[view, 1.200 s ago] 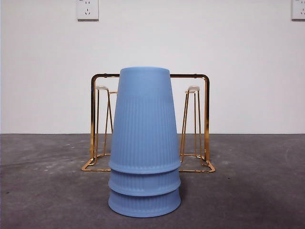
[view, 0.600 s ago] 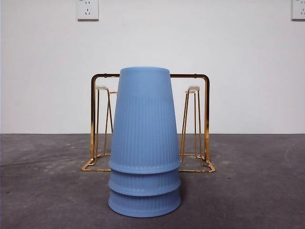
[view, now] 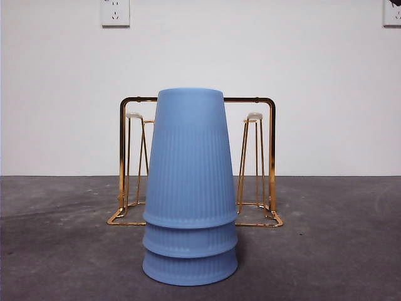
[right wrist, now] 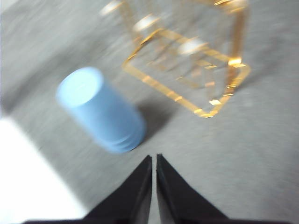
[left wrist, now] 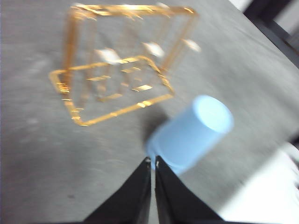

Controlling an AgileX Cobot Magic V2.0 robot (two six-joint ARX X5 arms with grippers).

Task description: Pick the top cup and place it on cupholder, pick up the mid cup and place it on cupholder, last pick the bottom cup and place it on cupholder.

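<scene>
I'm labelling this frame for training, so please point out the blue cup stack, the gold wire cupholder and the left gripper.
Stack of blue ribbed plastic cups (view: 190, 163): front view, top cup's wall.
Gold wire cupholder (view: 270, 157): front view, arched frame's upright.
Left gripper (left wrist: 153, 163): left wrist view, between its tips.

Front view sharp, evenly lit; both wrist views motion-blurred, white glare patch at corner.

Blue cups (view: 190, 188) stacked before cupholder (view: 270, 157)
</scene>
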